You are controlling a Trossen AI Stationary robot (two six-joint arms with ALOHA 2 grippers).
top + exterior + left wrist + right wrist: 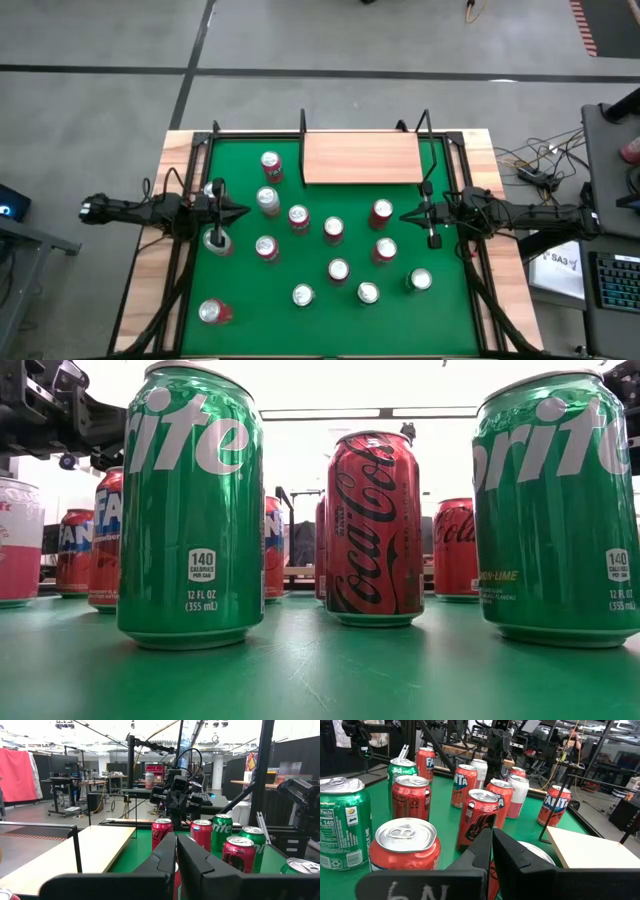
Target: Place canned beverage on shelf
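Green felt counter (pixel 240 300) framed in light wood, set on a grey floor; workshop with stands and racks visible beyond in the wrist views.

Left side: left gripper (pixel 238 212) positioned over the left part of the felt, pointing toward the centre. Jaws fully closed, nothing held. Silver-topped can (pixel 216 240) just beside the gripper; second can top (pixel 213 188) near the arm on its other side. Red can (pixel 214 312) standing upright near the front left corner.

Centre: roughly a dozen upright cans spread over the felt, apart from one another. Red Fanta can (pixel 271 166) nearest the shelf's left end. In the low view, two green Sprite cans (pixel 190 510) in the foreground with a red Coca-Cola can (pixel 375 530) between them, farther back.

Back centre: shelf (pixel 361 157), a light tan board with thin black uprights, against the far rim of the felt. Top surface bare; no can on it. All cans on the felt in front of it or to its left.

Right side: right gripper (pixel 405 214) over the right part of the felt, pointing toward the centre. Jaws fully closed, nothing held. Red can (pixel 381 213) just beside the tip. Green can (pixel 419 280) nearer the front right.
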